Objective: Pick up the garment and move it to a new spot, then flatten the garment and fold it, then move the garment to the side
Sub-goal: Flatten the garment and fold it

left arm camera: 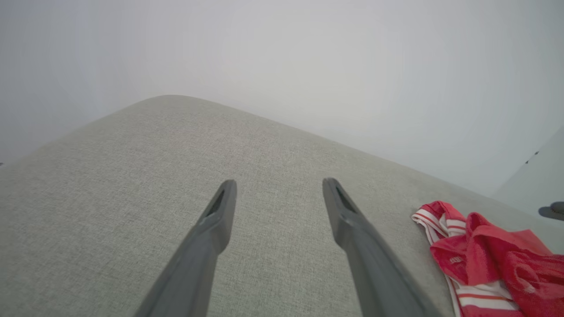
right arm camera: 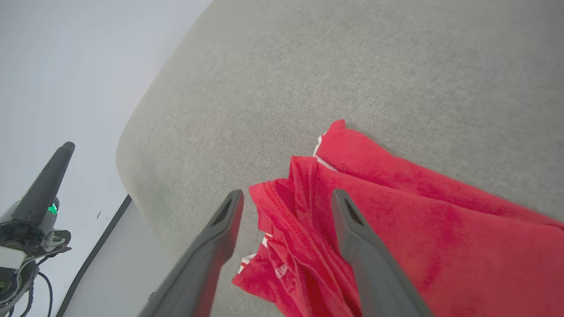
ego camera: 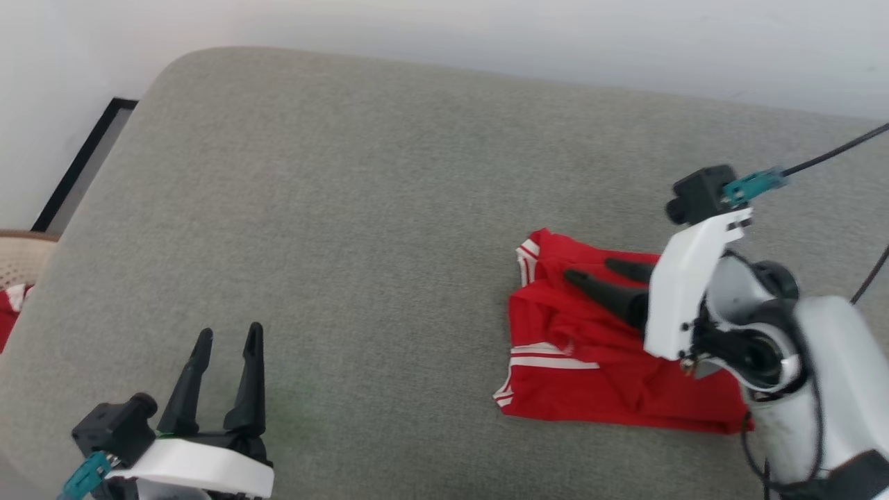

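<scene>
Garment [ego camera: 597, 375]: bright red knit, lying in a loosely folded, creased heap on the grey upholstered cushion [ego camera: 361, 208]. White bands with thin red stripes show along the garment's edge that faces the left claw. One striped cuff sticks out at the garment's far corner and another at its near corner. Folds are bunched along that same edge. The rest of the red cloth lies flatter, with shallow wrinkles.

Right claw [ego camera: 590, 269]: poised directly over the garment's far portion, fingers pointing across it toward the striped edge. Fingers stand well apart. In the right wrist view one finger sits over red cloth and the other over bare cushion just beside the garment's hem, with bunched fabric lying beneath the gap. The tips do not touch the cloth. Nothing is pinched between them.

Left claw [ego camera: 230, 330]: well away from the garment, on the side of its striped edge and nearer the robot. Fingers are spread apart with bare grey cushion between them.

A black cable [ego camera: 833, 149] runs from the right wrist, away from the garment. A pale wall [ego camera: 486, 28] stands beyond the garment's far side.
</scene>
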Available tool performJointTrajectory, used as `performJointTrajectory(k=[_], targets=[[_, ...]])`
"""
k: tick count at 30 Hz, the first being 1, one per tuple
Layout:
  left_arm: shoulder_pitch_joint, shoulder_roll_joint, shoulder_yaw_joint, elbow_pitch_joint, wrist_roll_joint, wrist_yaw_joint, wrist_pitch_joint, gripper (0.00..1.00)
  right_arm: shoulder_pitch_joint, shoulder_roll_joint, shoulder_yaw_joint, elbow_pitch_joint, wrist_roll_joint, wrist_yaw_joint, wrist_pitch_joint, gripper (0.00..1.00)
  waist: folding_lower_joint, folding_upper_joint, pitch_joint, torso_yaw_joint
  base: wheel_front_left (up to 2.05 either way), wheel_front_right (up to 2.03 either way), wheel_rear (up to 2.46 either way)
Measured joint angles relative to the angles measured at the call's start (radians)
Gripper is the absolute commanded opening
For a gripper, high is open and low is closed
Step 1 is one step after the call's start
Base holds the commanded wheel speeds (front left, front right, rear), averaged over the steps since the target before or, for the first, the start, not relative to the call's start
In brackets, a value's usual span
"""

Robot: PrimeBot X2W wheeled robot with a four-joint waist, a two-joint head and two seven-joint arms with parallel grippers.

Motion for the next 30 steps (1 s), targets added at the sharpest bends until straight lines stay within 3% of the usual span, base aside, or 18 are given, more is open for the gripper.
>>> performJointTrajectory(k=[6,14,21,30], targets=[[0.020,0.013,0.024,-0.020,-0.005,0.000,0.000,1.00,0.038,-0.050,-0.095,-0.122,0.006,0.000,-0.020,1.00,0.0000,0.0000,-0.022,-0.049,0.00,0.00,0.00],[0.053,0.034,0.054,-0.041,0.007,0.000,0.000,1.00,0.153,-0.084,-0.225,-0.233,-0.012,0.000,-0.146,1.00,0.0000,0.0000,-0.054,-0.128,0.00,0.00,0.00],[0.078,0.057,0.079,-0.064,0.037,0.000,0.000,1.00,0.278,-0.162,-0.214,-0.277,-0.042,0.000,-0.421,1.00,0.0000,0.0000,-0.086,-0.199,0.00,0.00,0.00],[0.131,0.077,0.103,-0.129,0.059,0.000,0.000,1.00,0.433,-0.228,-0.169,-0.156,-0.088,0.000,-0.833,1.00,0.0000,0.0001,-0.145,-0.263,0.00,0.00,0.00]])
